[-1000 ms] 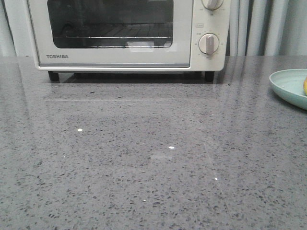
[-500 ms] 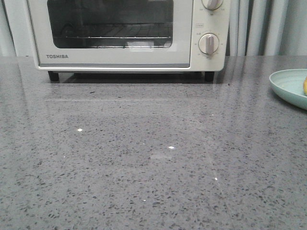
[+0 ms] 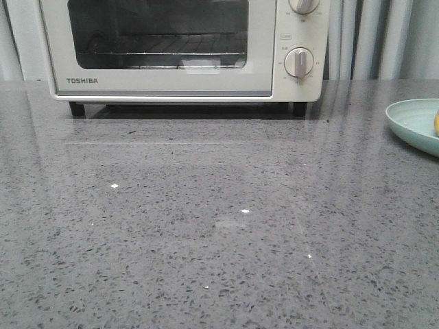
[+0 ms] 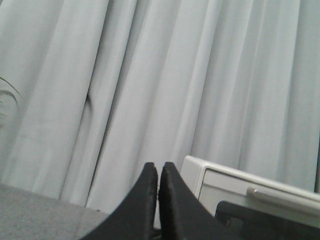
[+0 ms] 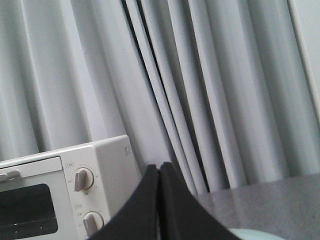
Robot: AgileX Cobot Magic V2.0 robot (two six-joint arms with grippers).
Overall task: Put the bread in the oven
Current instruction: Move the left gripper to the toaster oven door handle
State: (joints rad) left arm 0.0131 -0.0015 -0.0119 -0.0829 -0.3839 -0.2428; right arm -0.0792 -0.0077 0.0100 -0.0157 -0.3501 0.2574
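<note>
The cream-white TOSHIBA oven stands at the back of the grey table with its glass door closed; a wire rack shows through the window. A yellow sliver of the bread lies on a pale green plate at the right edge, mostly cut off by the frame. Neither gripper appears in the front view. My left gripper is shut with nothing in it, held in the air beside the oven's upper corner. My right gripper is also shut and empty, with the oven's knob side behind it.
Pale pleated curtains hang behind the table. The speckled grey tabletop stretches in front of the oven. Two round knobs sit on the oven's right panel. The plate's rim peeks in beneath my right gripper.
</note>
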